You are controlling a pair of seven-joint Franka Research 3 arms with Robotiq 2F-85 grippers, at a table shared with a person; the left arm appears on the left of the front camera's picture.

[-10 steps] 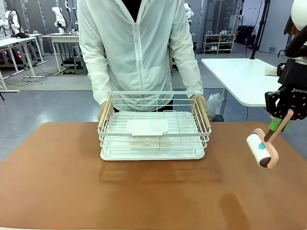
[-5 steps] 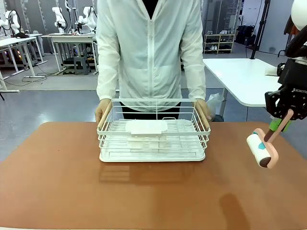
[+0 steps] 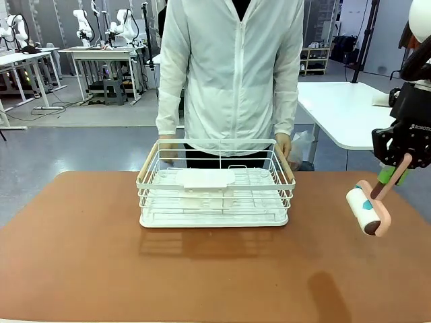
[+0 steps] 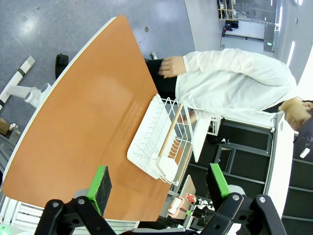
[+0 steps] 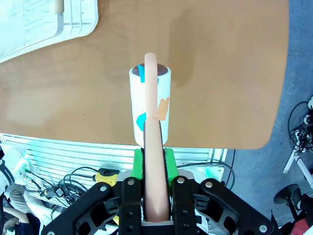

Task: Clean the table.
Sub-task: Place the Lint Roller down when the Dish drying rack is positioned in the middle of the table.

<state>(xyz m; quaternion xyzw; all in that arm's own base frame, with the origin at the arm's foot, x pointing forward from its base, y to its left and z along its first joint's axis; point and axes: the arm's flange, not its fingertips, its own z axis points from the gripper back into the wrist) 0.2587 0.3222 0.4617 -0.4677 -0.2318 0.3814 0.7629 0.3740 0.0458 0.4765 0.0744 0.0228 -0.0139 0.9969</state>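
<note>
Desk: the reddish-brown desk (image 3: 87, 249) spreads wide across the near scene, its top looking bare apart from one thing on it.
Basket: a white wire basket (image 3: 215, 185) sits at the far middle of the desk, and the person's hand (image 3: 283, 145) hangs just behind its far right corner.
Roller: the lint roller (image 3: 363, 210) hangs in the air over the desk's right edge, its white drum clear of the surface.
Right jaws: the right gripper (image 5: 155, 161) has its jaws clamped on the roller's pink handle.
Left jaws: the left gripper (image 4: 161, 188) hovers high above the desk, jaws spread, nothing between them.
Progress: I'd call it barely begun: tool in hand, no rolling contact yet, and the whole top is left to sweep.
</note>
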